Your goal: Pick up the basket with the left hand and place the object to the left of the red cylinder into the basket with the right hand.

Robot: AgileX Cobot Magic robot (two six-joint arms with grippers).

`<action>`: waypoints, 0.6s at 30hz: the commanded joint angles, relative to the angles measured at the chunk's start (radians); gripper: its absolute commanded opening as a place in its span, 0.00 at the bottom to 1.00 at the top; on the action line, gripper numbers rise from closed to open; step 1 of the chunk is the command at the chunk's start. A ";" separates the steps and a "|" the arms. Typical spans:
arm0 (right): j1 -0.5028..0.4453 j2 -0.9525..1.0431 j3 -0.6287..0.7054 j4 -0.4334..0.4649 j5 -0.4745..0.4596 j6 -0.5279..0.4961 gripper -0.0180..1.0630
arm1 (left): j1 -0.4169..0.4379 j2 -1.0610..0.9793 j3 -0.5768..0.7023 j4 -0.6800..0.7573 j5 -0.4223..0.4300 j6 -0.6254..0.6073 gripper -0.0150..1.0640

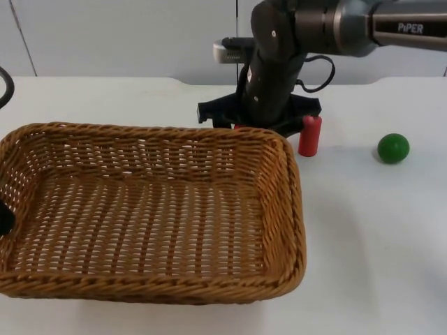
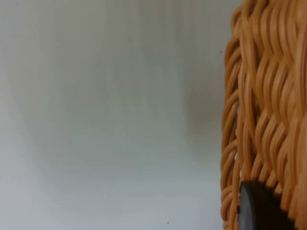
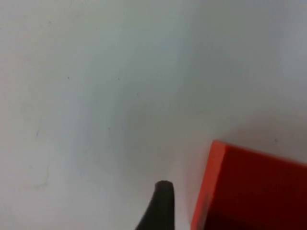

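Observation:
The wicker basket [image 1: 150, 202] takes up the left and middle of the top view, and looks raised off the table. My left gripper [image 1: 3, 220] is at its left rim, shut on the woven wall [image 2: 259, 110], with a black fingertip [image 2: 256, 211] against the weave. The red cylinder [image 1: 310, 135] stands upright just past the basket's far right corner. To its left a red block [image 3: 254, 191] lies on the table, mostly hidden behind the basket's far rim. My right gripper [image 1: 260, 120] is lowered over it and open, one fingertip [image 3: 162, 201] close beside the block's edge.
A green ball [image 1: 393, 148] rests on the white table [image 1: 377, 237] to the right of the cylinder. The grey partition wall [image 1: 126, 35] closes the far side. The right arm slants down from the upper right.

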 commanded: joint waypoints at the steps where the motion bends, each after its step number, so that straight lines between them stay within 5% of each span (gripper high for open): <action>1: 0.008 0.004 -0.007 -0.002 0.007 0.004 0.67 | 0.003 -0.011 0.003 -0.020 0.024 -0.003 0.01; 4: 0.008 0.001 -0.007 -0.008 0.015 0.004 0.42 | 0.003 -0.011 0.003 -0.020 0.026 -0.003 0.01; 5: 0.008 0.001 -0.007 -0.008 0.015 0.004 0.42 | 0.003 -0.011 0.003 -0.020 0.026 -0.003 0.01; 8: 0.008 -0.043 -0.050 -0.055 0.076 -0.022 0.03 | 0.003 -0.011 0.003 -0.020 0.026 -0.003 0.01; 18: 0.008 -0.329 -0.138 0.003 0.297 -0.287 0.01 | 0.003 -0.011 0.003 -0.020 0.028 -0.003 0.01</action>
